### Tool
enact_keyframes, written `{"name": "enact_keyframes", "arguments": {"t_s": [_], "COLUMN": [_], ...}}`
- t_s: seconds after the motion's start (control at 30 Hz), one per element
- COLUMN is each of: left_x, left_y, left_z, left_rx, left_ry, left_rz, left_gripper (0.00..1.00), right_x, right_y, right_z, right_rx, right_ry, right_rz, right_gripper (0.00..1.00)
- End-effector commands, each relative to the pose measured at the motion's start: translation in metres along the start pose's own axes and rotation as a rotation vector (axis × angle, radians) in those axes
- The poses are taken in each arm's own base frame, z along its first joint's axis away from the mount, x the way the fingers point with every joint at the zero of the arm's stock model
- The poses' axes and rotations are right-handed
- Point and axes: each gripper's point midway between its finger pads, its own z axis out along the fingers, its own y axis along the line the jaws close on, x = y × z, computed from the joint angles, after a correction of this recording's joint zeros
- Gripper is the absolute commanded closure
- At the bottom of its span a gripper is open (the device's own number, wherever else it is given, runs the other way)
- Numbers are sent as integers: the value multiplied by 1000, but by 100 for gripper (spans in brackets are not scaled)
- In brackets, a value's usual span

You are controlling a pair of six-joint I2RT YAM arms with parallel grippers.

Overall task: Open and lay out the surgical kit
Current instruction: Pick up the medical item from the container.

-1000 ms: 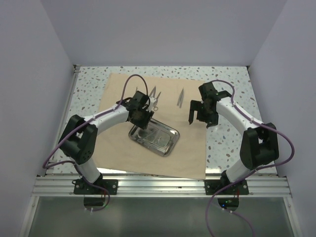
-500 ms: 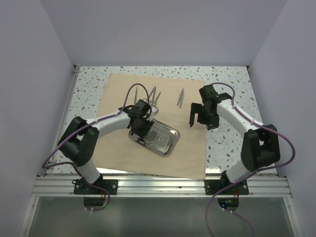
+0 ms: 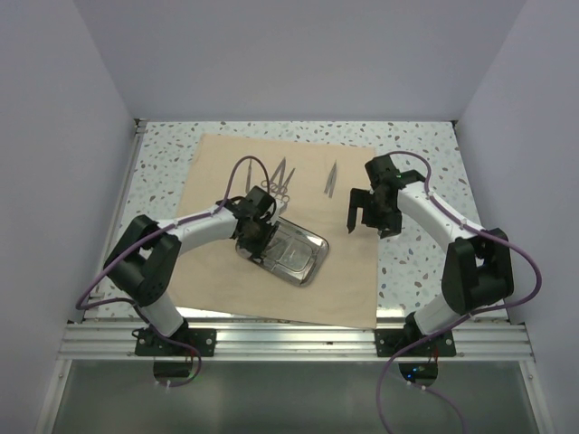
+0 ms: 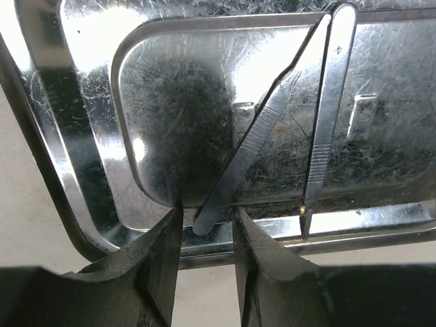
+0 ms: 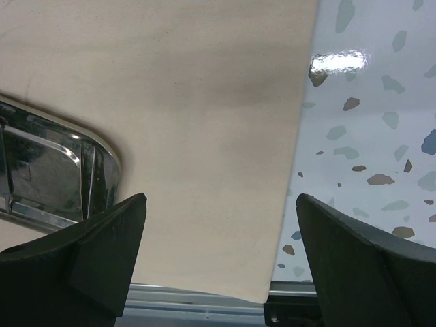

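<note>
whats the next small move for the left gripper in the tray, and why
Probably close the left gripper: its partly open jaws straddle the near end of the thin flat metal scalpel lying in the shiny rectangular steel tray, so a pinch should secure it for lifting.

the claw [image 4: 206,226] straddles the near end of a scalpel lying in the tray [image 4: 88,41], a narrow gap at each finger. thinner forceps [image 4: 327,109] lie just beside it. wrap [image 4: 27,204] lies under the tray.
</note>
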Motion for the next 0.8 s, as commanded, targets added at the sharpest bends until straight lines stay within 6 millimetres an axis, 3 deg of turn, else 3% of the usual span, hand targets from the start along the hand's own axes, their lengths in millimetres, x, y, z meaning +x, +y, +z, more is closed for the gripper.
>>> {"name": "enact_keyframes", "arguments": {"t_s": [0.0,0.33,0.53,0.77], "left_x": [23,56,72,91], "left_y": [0,-7,2,11], "left_z": [14,29,39,48], "left_rx": [-5,-57,-140,-201], "left_ry": [67,188,237,317], "left_rz": [-24,35,25,-3], "left_gripper": [62,66,67,84], "right_x": [-7,-6,-3,-1], "right_y": [3,2,2,0], "right_z": [-15,-15,-13,-16], "right_rx": [-13,-14,-19,-17], "right_ry": [-43,-41,-35,-38], "right_rz": [-5,-8,-8,-16], "right_gripper": [5,5,5,4]}}
